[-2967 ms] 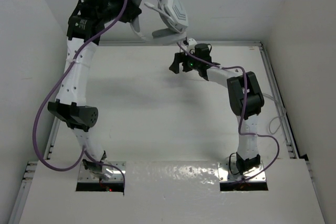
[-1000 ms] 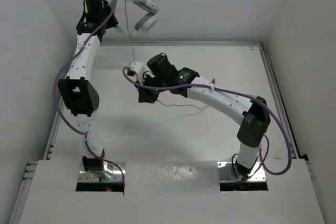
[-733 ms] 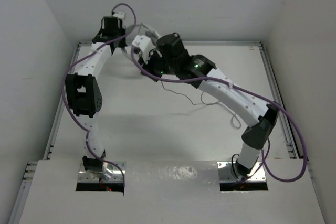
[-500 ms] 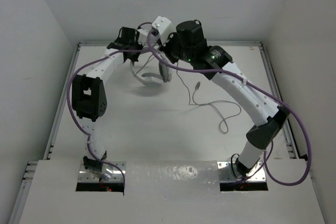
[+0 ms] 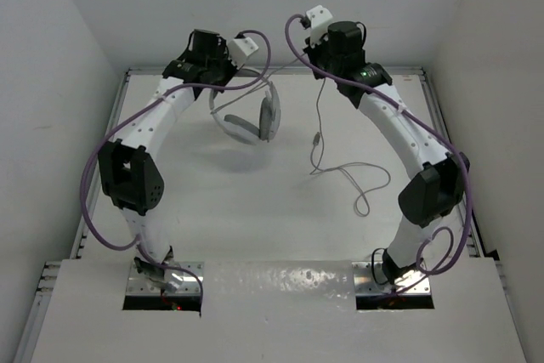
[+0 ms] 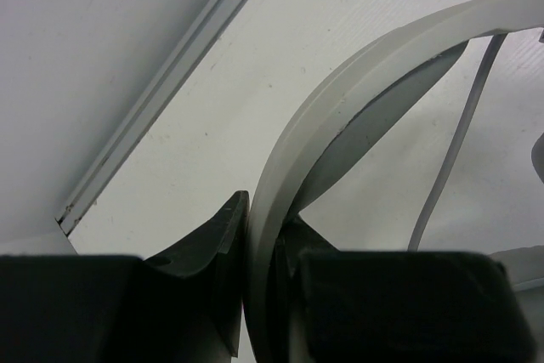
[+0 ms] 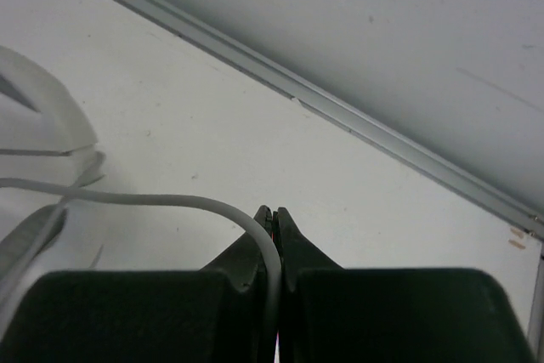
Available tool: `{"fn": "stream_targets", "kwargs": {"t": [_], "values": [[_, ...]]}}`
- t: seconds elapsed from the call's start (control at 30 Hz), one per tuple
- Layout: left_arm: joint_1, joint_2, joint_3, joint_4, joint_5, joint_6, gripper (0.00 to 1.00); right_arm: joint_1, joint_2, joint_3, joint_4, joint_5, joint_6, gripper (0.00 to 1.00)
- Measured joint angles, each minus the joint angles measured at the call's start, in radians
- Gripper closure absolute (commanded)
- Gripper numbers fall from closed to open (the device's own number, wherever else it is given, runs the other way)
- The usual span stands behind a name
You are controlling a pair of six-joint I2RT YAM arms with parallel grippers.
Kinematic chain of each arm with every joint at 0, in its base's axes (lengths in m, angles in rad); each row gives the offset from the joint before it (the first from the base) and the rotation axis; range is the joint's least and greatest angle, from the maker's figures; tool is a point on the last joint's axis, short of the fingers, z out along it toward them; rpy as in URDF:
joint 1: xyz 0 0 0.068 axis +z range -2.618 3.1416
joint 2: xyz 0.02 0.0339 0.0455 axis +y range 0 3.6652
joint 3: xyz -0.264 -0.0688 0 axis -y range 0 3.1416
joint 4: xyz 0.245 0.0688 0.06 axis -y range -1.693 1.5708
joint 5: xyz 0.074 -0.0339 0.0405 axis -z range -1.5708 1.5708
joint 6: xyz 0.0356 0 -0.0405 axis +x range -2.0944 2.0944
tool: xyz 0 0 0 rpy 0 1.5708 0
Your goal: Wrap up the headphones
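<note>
The white headphones hang just over the back of the table, ear cups down. My left gripper is shut on the curved headband; in the left wrist view the band is pinched between the black fingers. My right gripper sits to the right of the headphones near the back rail and is shut on the thin pale cable. From there the cable drops to the small plug, and a loose loop lies on the table. The headphones show at the left edge of the right wrist view.
Aluminium rails run along the table's back, left and right edges, with white walls close behind them. Thick purple arm cables arch near both wrists.
The left arm has brought the headphones down from high at the back to just above the table. The right gripper has swung from beside them to the back right, drawing the cable out.
</note>
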Motion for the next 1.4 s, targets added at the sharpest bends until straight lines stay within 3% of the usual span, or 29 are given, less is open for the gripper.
{"fn": "stream_targets", "kwargs": {"t": [0.23,0.63,0.8,0.83,0.87,0.9,0.97,1.0,1.1,1.4], "values": [[-0.036,-0.026,0.011,-0.053,0.015,-0.016,1.00,-0.086,0.041,-0.056,0.102,-0.062,0.116,1.00],[-0.041,-0.026,0.089,-0.136,0.019,-0.056,1.00,-0.117,0.060,-0.301,0.318,-0.119,0.211,1.00],[-0.041,-0.026,0.107,-0.167,0.030,-0.061,1.00,-0.133,0.093,-0.291,0.352,-0.143,0.249,1.00],[-0.041,-0.026,0.118,-0.176,0.037,-0.068,1.00,-0.134,0.106,-0.278,0.357,-0.150,0.252,0.95],[-0.041,-0.025,0.137,-0.192,0.046,-0.083,1.00,-0.134,0.118,-0.267,0.365,-0.164,0.258,0.76],[-0.041,-0.021,0.164,-0.210,0.057,-0.100,1.00,-0.135,0.129,-0.259,0.375,-0.179,0.270,0.66],[-0.041,-0.014,0.243,-0.238,0.087,-0.142,1.00,-0.137,0.154,-0.254,0.400,-0.229,0.281,0.48],[-0.041,-0.013,0.282,-0.245,0.101,-0.165,1.00,-0.137,0.167,-0.255,0.407,-0.259,0.296,0.44],[-0.041,-0.013,0.406,-0.237,0.138,-0.241,1.00,-0.137,0.217,-0.261,0.441,-0.354,0.340,0.38],[-0.035,-0.013,0.581,-0.213,0.124,-0.433,1.00,-0.124,0.254,-0.518,0.584,-0.467,0.506,0.41]]}}
